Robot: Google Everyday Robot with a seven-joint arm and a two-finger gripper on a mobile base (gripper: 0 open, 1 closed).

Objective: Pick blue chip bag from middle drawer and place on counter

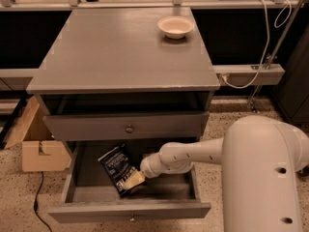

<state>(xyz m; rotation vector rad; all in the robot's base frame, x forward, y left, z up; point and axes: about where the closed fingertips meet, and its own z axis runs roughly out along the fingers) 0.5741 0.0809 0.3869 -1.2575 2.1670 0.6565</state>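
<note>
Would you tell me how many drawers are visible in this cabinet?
2: the upper drawer, just under the counter, and the middle drawer below it, pulled open, where the gripper is at the blue chip bag. More below may be hidden.

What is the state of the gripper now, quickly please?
Gripper: down in the open middle drawer, at the near end of the bag; open, closed or holding cannot be told.

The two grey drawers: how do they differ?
The middle drawer is pulled far out; the upper drawer sits almost in. The middle drawer holds the blue chip bag, with the gripper at the bag's lower end; the upper drawer's inside is dark. Both are grey with round knobs.
</note>
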